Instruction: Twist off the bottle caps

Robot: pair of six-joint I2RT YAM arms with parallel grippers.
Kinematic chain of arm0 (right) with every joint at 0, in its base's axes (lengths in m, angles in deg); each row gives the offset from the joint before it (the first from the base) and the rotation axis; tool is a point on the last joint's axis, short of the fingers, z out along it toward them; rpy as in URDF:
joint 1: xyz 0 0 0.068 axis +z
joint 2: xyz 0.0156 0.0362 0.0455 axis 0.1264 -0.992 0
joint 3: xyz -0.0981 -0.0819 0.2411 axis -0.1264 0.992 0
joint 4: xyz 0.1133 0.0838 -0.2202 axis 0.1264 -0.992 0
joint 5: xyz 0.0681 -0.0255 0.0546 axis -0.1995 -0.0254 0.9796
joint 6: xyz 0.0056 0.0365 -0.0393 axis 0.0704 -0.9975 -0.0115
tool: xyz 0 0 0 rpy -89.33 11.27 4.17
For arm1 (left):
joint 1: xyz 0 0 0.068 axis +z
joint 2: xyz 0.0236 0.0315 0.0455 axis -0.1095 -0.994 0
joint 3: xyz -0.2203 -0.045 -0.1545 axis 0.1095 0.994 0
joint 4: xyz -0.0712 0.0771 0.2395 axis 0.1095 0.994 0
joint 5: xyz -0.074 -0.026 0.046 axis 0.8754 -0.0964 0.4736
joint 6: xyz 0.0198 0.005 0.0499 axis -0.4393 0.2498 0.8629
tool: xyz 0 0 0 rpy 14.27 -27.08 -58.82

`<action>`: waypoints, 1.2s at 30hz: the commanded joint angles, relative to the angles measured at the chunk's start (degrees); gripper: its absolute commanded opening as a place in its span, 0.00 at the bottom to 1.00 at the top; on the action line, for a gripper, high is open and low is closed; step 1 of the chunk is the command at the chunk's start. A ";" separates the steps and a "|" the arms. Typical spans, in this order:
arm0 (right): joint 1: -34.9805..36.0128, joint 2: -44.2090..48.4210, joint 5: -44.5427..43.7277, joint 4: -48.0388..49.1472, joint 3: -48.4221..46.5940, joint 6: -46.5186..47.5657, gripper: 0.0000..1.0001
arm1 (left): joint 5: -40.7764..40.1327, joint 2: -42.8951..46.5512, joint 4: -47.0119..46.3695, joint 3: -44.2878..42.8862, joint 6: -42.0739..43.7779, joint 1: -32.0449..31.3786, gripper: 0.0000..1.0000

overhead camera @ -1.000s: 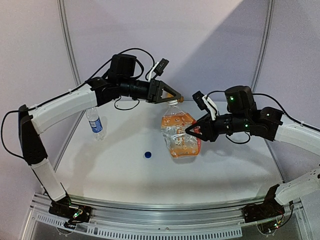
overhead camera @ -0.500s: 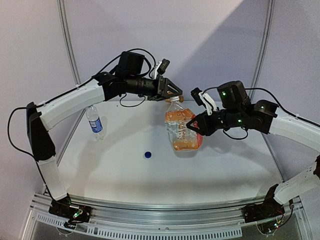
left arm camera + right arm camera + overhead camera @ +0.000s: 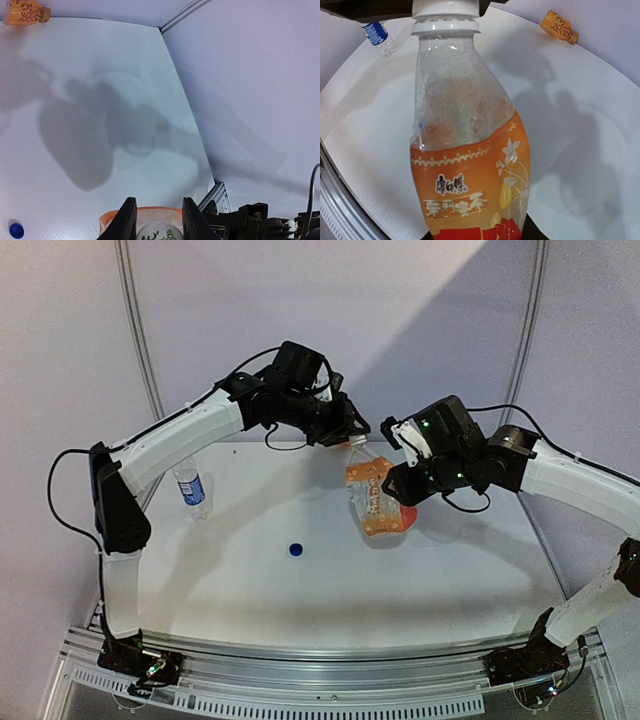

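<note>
The orange bottle (image 3: 378,505) was thin clear plastic, misted with droplets above and wrapped below in an orange label with white flowers and a red band at the base. Judged from that, it would be light and would give under pressure. A hard squeeze on its broad, flat-sided body could buckle the wall, and the wet-looking surface might slip. The firmest places to hold it were probably the lower labelled body and the stiff collar under the neck.

The right end effector (image 3: 397,495) pinched the bottle low on the labelled part and held it tilted. The base did not touch the tabletop (image 3: 250,590).

At the top of the bottle, the left end effector (image 3: 157,220) was pressed together on the white cap (image 3: 445,9), one finger on either side. The cap was small, hard and ribless-looking, so it would need a square, tight pinch to turn without skidding.

The blue cap (image 3: 296,549) lay loose on the tabletop, down and to the left of the orange bottle. The water bottle (image 3: 190,486) stood well apart from the orange bottle, farther left. A small orange bottle (image 3: 560,26) lay behind the orange bottle, near the tabletop's far edge.
</note>
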 commanded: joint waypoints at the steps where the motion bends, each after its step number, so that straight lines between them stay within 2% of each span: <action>1: -0.30 0.83 -1.94 7.07 -0.92 -1.84 0.00 | 5.14 -1.09 3.56 0.25 -0.39 -2.50 0.17; 6: -0.24 2.95 -1.33 8.61 2.94 -1.92 0.00 | 5.51 1.51 0.39 0.74 4.04 -2.18 0.57; 10: -0.29 4.81 -1.55 9.02 5.98 -2.09 0.00 | 6.68 4.96 -1.87 3.58 7.02 -0.42 0.76; 11: -0.24 5.38 -1.53 9.02 6.76 -2.13 0.00 | 6.50 5.98 -2.11 4.46 7.83 -0.06 0.78; 20: -0.26 9.30 1.16 11.68 11.59 -1.87 0.00 | 9.62 15.96 -7.56 17.23 15.08 3.56 0.76; 22: -0.24 10.01 4.67 12.86 12.55 -1.14 0.00 | 13.58 18.19 -11.08 20.26 17.41 4.18 0.75; 24: -0.28 10.85 12.01 14.63 13.64 0.22 0.00 | 19.26 19.73 -14.47 22.38 19.76 4.52 0.75; 28: -0.29 13.82 23.26 19.44 17.13 2.56 0.00 | 28.69 20.37 -17.52 22.94 23.21 4.62 0.74; 36: -0.25 15.54 27.68 22.63 18.62 2.13 0.00 | 35.56 20.02 -20.82 24.37 23.47 4.62 0.66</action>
